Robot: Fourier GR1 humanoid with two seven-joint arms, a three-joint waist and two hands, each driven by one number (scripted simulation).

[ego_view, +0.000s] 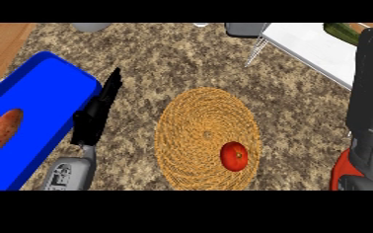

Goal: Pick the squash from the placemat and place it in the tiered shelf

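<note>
Dark green squash [338,29], by white tiered shelf [315,45]

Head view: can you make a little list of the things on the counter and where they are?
placemat: round, woven, middle of the counter
red round fruit: on the placemat, lower right part
blue tray: far left, orange-brown food in it
left hand: open, fingers straight, by the tray's right edge
white shelf: top right, green thing on it

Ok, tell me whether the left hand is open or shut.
Open: the left hand has its fingers straight, pointing up the counter beside the blue tray, and nothing is in it.
</note>
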